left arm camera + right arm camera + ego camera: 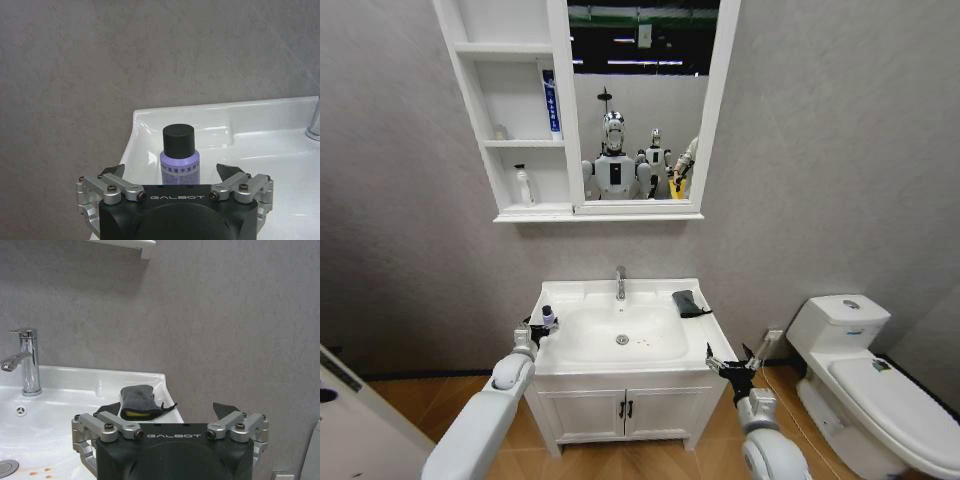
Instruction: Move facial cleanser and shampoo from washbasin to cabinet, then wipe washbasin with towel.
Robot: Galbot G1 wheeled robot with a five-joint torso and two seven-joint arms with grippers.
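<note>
Your left tool is spread wide, the upright purple bottle dead ahead between its fingers (untouched). Your right tool, also wide, waits short of the towel.

Lilac black-capped bottle; dark grey towel

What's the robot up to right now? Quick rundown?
Left gripper open, lined up on purple bottle at basin corner. Right gripper open, facing towel. Nothing in the way.
</note>
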